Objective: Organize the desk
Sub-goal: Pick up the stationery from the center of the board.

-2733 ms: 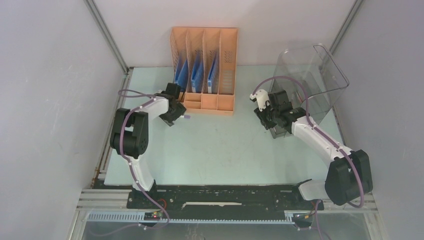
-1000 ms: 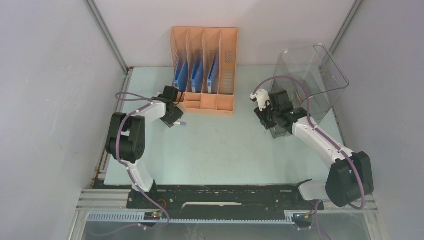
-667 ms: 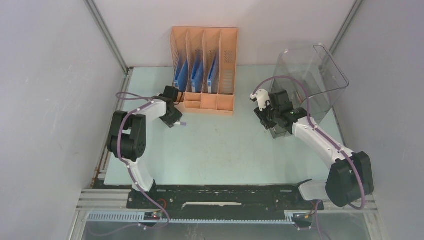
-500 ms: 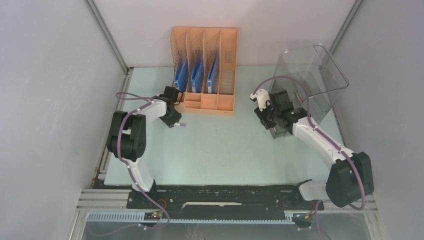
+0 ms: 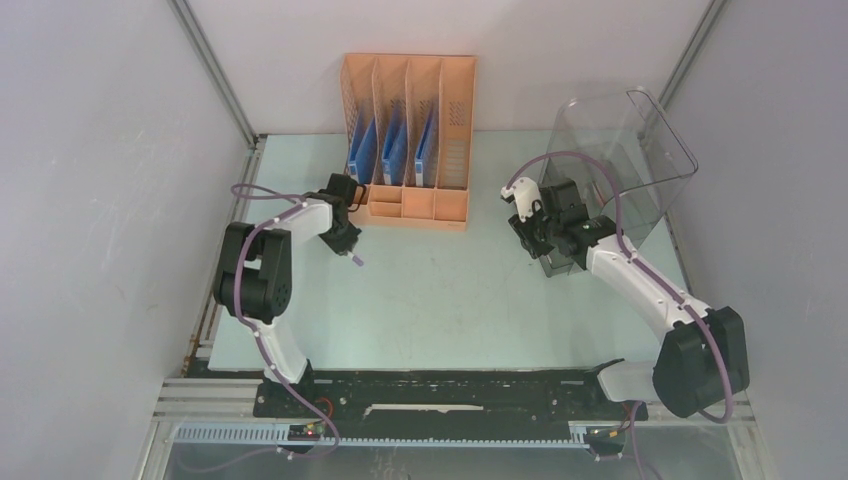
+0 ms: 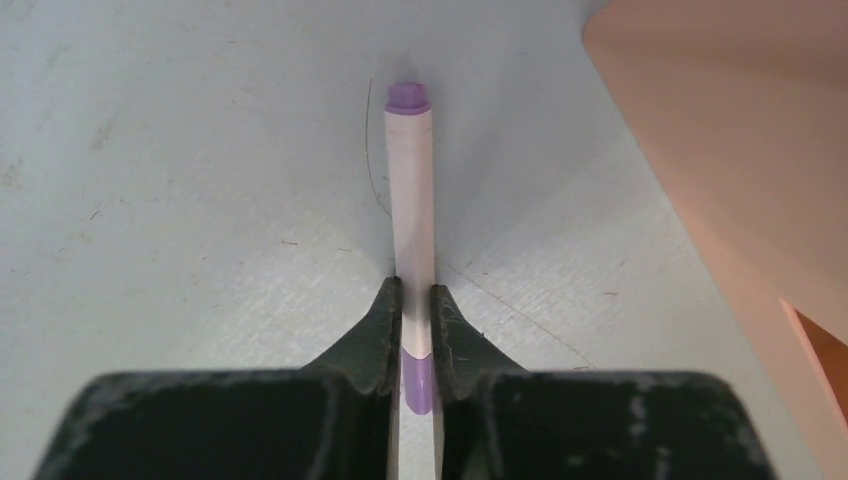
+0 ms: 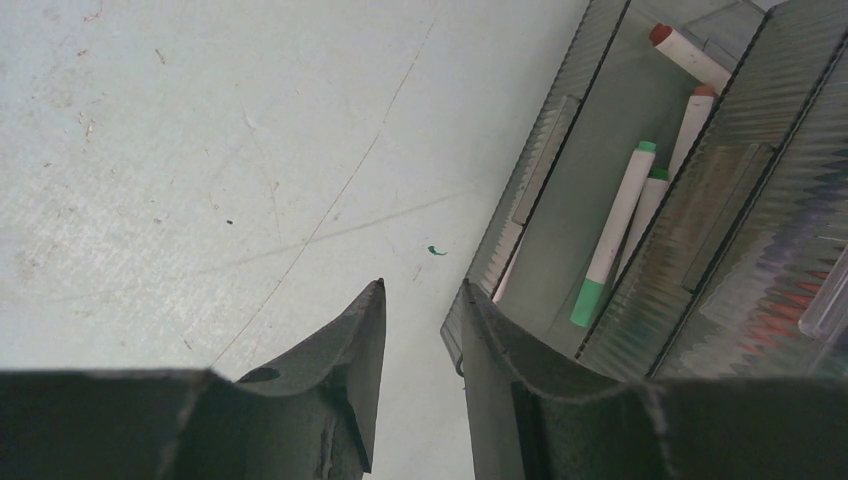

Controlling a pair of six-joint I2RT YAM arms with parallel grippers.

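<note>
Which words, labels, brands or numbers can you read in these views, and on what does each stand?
None can be read in any view. The purple-capped marker has a plain white barrel; the orange file rack, its blue folders and the green-capped markers in the smoky drawer show no print.

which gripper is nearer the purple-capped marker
Left. The left gripper is clamped on the purple-capped marker beside the orange file rack; the right gripper sits across the desk, at the smoky drawer bin.
</note>
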